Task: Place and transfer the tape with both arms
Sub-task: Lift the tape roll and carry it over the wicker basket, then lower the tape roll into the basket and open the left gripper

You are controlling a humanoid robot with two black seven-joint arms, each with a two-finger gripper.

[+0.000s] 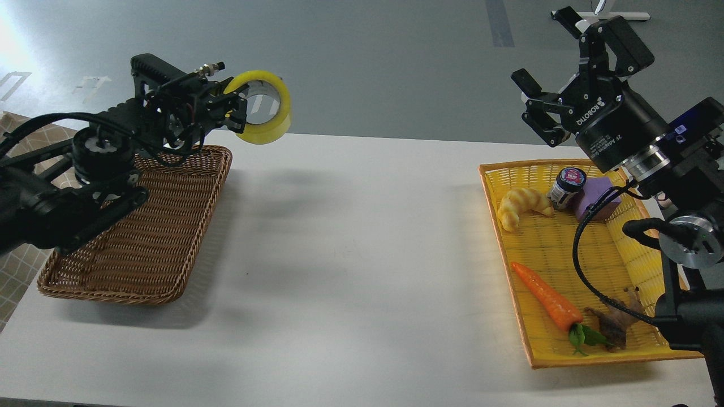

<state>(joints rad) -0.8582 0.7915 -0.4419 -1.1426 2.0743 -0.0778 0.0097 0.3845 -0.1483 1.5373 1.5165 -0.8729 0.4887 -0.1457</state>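
Note:
The tape (pixel 266 118), a yellow translucent roll with a grey-white core, hangs in the air above the far right corner of the brown wicker basket (pixel 153 237). My left gripper (pixel 237 110) is shut on the roll's near rim and holds it well above the table. My right gripper (pixel 557 62) is open and empty, raised above the far end of the yellow tray (pixel 543 254) at the right.
The yellow tray holds a croissant toy (pixel 523 206), a small dark jar (pixel 567 186), a purple block (pixel 599 198), a carrot (pixel 546 297) and a brown piece (pixel 613 325). A checked cloth (pixel 11 265) lies at the far left. The white table (pixel 350 243) spans between basket and tray.

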